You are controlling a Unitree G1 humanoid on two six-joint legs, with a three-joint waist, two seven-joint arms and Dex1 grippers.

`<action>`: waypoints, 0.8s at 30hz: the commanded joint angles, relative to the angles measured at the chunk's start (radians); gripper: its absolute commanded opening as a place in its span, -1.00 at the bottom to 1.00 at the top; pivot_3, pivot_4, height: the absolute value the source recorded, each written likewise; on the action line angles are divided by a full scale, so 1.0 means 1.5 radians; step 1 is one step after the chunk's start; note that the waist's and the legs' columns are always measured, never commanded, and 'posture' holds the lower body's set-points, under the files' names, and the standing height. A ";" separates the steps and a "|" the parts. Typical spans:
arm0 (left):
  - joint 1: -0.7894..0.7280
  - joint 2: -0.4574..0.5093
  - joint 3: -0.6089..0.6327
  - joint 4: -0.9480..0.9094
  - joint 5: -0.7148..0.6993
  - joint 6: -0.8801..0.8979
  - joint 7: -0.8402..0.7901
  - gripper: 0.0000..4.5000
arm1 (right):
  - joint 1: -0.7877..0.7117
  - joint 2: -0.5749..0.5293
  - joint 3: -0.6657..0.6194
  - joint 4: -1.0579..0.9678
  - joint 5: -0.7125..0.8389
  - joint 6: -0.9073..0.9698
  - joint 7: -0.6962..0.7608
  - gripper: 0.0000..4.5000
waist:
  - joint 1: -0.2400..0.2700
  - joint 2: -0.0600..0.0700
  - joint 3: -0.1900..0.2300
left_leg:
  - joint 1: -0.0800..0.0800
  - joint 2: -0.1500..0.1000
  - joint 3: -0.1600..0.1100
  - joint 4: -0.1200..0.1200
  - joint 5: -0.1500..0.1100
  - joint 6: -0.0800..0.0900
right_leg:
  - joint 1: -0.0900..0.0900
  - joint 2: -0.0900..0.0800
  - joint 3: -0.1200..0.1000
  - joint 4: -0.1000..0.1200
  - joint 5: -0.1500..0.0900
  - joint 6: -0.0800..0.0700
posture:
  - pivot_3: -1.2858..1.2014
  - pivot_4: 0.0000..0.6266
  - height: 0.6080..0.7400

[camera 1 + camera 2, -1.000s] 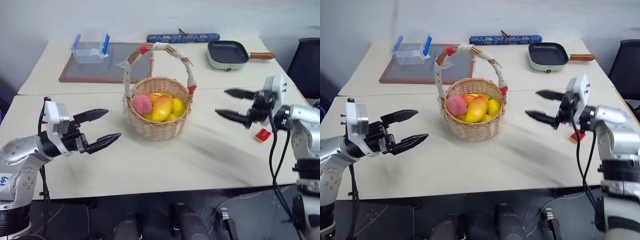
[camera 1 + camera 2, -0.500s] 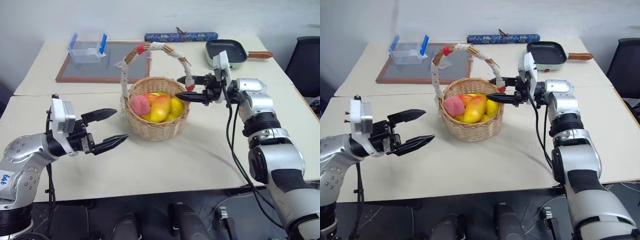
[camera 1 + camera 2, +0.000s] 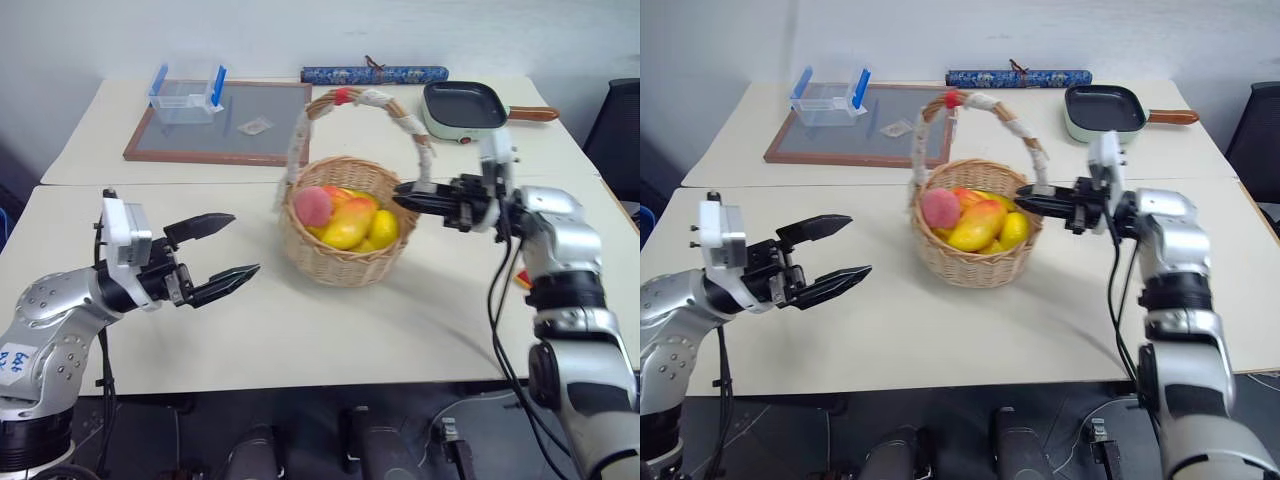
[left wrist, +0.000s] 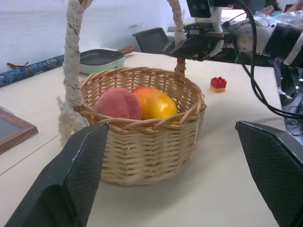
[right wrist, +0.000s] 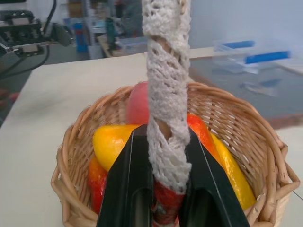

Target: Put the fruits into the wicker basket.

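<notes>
Woven wicker basket [image 3: 345, 262] holding mango [image 3: 349, 226] and peach [image 3: 313, 206], right hand [image 5: 158, 189] clamped on lace-wrapped handle [image 5: 166, 85], left hand [image 3: 222, 256] apart.

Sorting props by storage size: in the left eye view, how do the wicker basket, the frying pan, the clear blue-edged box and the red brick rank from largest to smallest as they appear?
1. wicker basket
2. frying pan, though it sits farther back, so it may be understated
3. clear blue-edged box, also far back
4. red brick, partly hidden behind the right arm
</notes>
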State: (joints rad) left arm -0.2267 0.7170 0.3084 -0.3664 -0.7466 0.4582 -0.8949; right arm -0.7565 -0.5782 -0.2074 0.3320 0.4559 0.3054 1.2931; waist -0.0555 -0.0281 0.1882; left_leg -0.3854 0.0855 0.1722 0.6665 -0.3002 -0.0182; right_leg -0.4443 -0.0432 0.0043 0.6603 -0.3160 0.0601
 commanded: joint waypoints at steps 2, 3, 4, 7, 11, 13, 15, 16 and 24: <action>-0.054 -0.008 -0.022 0.034 -0.004 -0.013 -0.026 1.00 | 0.098 0.005 -0.144 -0.276 0.093 0.091 -0.228 -0.90 | 0.001 0.000 0.000 | 0.000 -0.001 0.000 0.000 0.000 0.000 | 0.000 0.000 0.001 0.000 0.000 0.000 | 0.03 -0.52 1.00; -0.060 -0.009 -0.029 0.041 -0.004 -0.013 -0.033 1.00 | 0.130 0.004 -0.150 -0.323 0.096 0.112 -0.261 -0.90 | 0.000 0.000 0.000 | 0.000 -0.001 0.000 0.000 0.000 0.000 | 0.000 0.000 0.001 0.000 0.000 0.000 | 0.03 -0.52 1.00; -0.064 -0.010 -0.034 0.047 -0.004 -0.011 -0.040 1.00 | 0.161 0.004 -0.156 -0.363 0.086 0.122 -0.298 -0.90 | -0.001 0.000 0.000 | 0.000 -0.001 0.000 0.000 0.000 0.000 | 0.000 0.001 0.001 0.000 0.000 0.000 | 0.03 -0.52 1.00; -0.077 -0.014 -0.043 0.064 -0.001 -0.010 -0.050 1.00 | 0.218 0.017 -0.189 -0.424 0.085 0.167 -0.414 -0.90 | -0.003 0.000 0.000 | 0.001 -0.001 0.001 -0.001 0.000 -0.001 | 0.000 0.001 0.001 0.000 0.000 0.000 | 0.03 -0.52 1.00; -0.093 -0.016 -0.062 0.084 0.008 -0.014 -0.067 1.00 | 0.266 0.014 -0.194 -0.400 0.046 0.143 -0.473 -0.90 | 0.000 0.000 0.000 | 0.001 -0.001 0.001 -0.001 0.001 -0.001 | 0.000 0.002 0.002 0.000 0.000 0.000 | 0.03 -0.52 1.00; -0.102 -0.018 -0.068 0.092 0.013 -0.017 -0.073 1.00 | 0.273 0.013 -0.189 -0.364 0.026 0.117 -0.488 -0.90 | -0.001 0.000 0.000 | 0.001 -0.002 0.001 -0.001 0.001 -0.001 | 0.000 0.002 0.002 0.000 0.000 0.000 | 0.03 -0.52 1.00; -0.108 -0.021 -0.069 0.097 0.016 -0.019 -0.074 1.00 | 0.276 0.012 -0.179 -0.328 0.009 0.084 -0.489 -0.90 | 0.000 0.000 0.000 | 0.001 -0.002 0.002 -0.001 0.001 0.000 | 0.000 0.003 0.002 0.000 0.000 0.000 | 0.03 -0.52 1.00; -0.111 -0.021 -0.070 0.099 0.017 -0.019 -0.075 1.00 | 0.275 0.013 -0.175 -0.312 0.002 0.069 -0.490 -0.90 | 0.000 0.000 0.000 | 0.001 -0.002 0.002 -0.001 0.001 0.000 | 0.000 0.003 0.002 0.000 0.000 0.000 | 0.03 -0.52 1.00; -0.092 0.004 -0.066 0.110 0.025 -0.004 -0.097 1.00 | 0.258 -0.009 -0.154 -0.322 0.016 0.060 -0.478 -0.16 | -0.002 0.000 0.000 | 0.001 -0.002 0.002 -0.001 0.001 0.000 | 0.000 0.003 0.002 0.000 0.000 0.000 | 0.03 -0.52 1.00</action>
State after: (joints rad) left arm -0.3744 0.7057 0.1932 -0.1904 -0.7122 0.4566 -1.0253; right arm -0.3528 -0.5612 -0.4257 -0.1107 0.4811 0.4149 0.5767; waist -0.0585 -0.0281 0.1879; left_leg -0.3840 0.0829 0.1744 0.6649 -0.2980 -0.0186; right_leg -0.4443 -0.0383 0.0074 0.6607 -0.3161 0.0599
